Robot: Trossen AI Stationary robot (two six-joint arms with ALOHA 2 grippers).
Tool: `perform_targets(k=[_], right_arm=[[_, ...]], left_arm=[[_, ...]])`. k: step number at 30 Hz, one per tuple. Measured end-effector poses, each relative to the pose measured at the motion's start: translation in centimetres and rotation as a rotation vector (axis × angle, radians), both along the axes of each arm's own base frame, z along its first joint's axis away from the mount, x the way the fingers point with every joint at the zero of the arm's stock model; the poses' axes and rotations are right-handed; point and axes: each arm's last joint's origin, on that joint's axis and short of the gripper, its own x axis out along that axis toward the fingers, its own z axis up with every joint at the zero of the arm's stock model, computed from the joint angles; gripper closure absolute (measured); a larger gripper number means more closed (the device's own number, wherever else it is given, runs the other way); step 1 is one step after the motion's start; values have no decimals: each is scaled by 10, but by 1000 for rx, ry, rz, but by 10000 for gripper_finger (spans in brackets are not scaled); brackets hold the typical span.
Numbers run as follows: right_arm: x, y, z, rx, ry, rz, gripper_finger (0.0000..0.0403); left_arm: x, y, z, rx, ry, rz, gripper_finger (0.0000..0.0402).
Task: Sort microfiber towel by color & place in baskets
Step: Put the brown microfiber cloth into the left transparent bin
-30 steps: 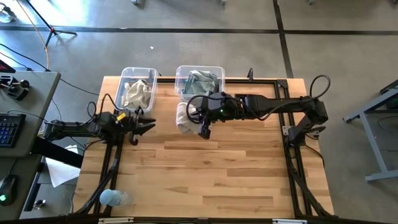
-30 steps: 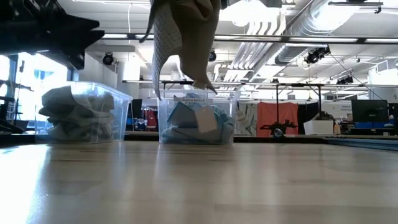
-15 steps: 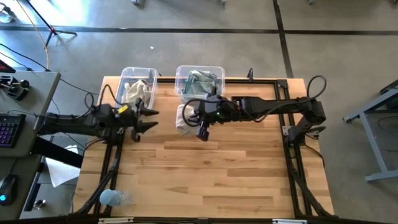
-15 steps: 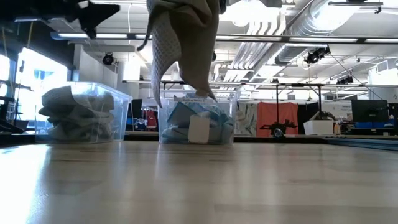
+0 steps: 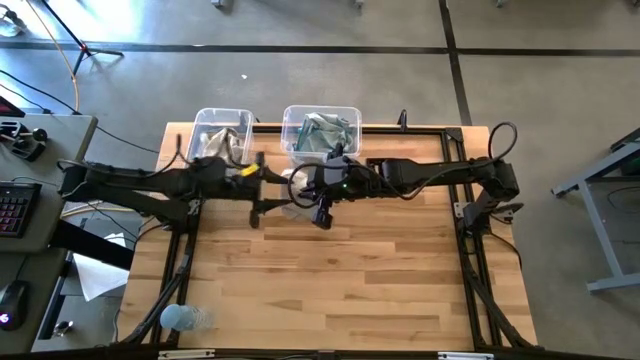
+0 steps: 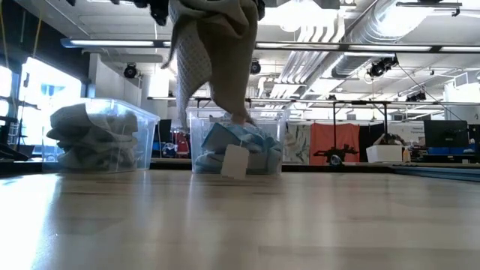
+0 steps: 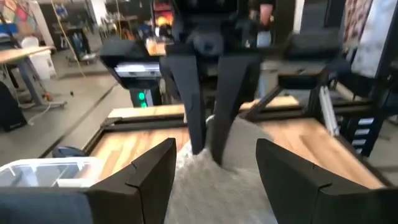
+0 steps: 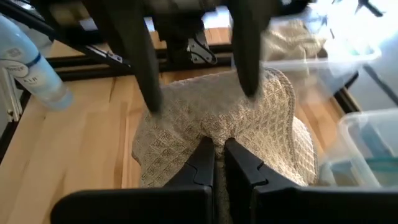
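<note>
Beige, waffle-textured microfiber towel (image 8: 214, 134) hangs limp above the wooden table (image 5: 350, 270), pinched at its top fold by the right gripper (image 8: 217, 155). It looks light and floppy, so the hanging folds probably suit a second grasp. Facing it, the left gripper (image 7: 214, 165) has its fingers spread around the cloth. Beyond stand two clear plastic baskets (image 6: 236, 142): beige towels fill one, teal-blue the other.
</note>
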Motion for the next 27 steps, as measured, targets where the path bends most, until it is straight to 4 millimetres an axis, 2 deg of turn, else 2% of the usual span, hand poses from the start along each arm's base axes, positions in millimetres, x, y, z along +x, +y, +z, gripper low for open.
perform_targets(k=[7, 18, 22, 27], right_arm=[[1, 10, 3, -49, -32, 54, 398], [0, 15, 6, -75, -54, 4, 398], [0, 14, 6, -46, -58, -17, 397], [-1, 14, 6, -12, -56, -46, 373]], left_arm=[[25, 0, -15, 11, 100, -5, 191], [29, 1, -21, -12, 135, 10, 199], [29, 1, -21, -10, 138, 27, 240], [29, 1, -21, -4, 141, 30, 341]])
